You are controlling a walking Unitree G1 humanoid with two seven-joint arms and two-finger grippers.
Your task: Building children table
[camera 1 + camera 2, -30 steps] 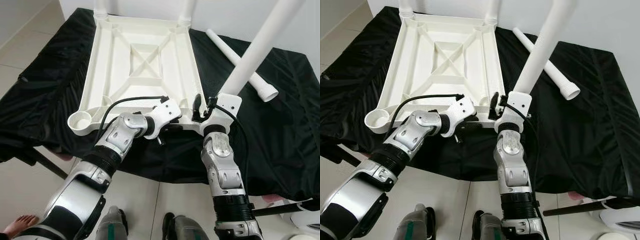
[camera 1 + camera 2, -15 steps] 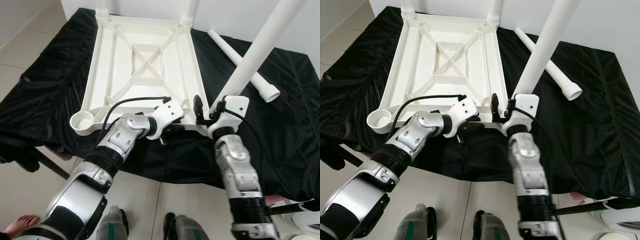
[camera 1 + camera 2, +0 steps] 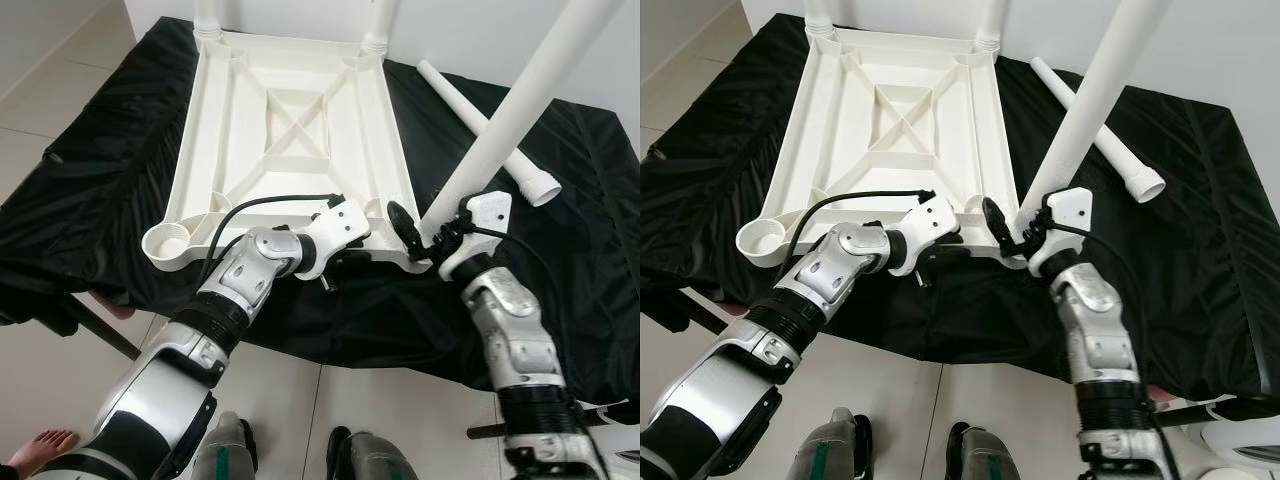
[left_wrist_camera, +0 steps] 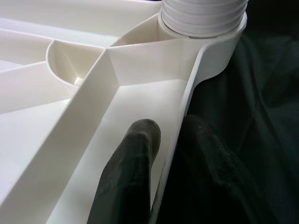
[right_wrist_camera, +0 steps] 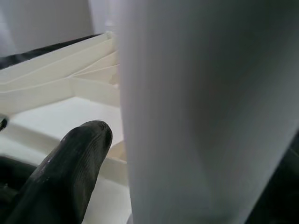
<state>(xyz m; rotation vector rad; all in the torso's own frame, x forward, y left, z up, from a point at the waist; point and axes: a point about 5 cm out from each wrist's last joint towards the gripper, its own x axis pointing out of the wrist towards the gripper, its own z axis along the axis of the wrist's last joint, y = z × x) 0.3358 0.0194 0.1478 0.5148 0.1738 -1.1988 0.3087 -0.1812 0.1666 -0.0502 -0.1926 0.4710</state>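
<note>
**Third leg at the near right corner, one socket open**

While the white tabletop point(image 3: 290, 130) lies upside down on the black cloth point(image 3: 100, 160), I hold it at its near edge and work a leg into its near right corner. At the far left, the near left corner socket point(image 3: 165, 241) stands empty, a round open cup. My left gripper point(image 4: 163, 154) is pinched onto the tabletop's near rim, one finger inside the wall and one outside on the cloth side, just short of the ribbed collar of the leg I am fitting. Two far legs point(image 3: 207, 15) are already standing in their sockets at the back edge.

Moving right, the white leg point(image 3: 510, 110) rises from the near right corner and stands upright, only looking slanted from my view. My right gripper point(image 3: 1015, 225) is at its base; one black finger lies against the tube, but I cannot tell whether I am clamped on it or open. A spare leg point(image 3: 490, 130) lies loose on the cloth further right.

My worry is a tilt. If I push or twist so that the leg leans, I judge it could cross-seat or jam in the socket, or lever the light tabletop up off the cloth against my left grip. A slip of that rim pinch would let the whole top slide toward the table edge.
</note>
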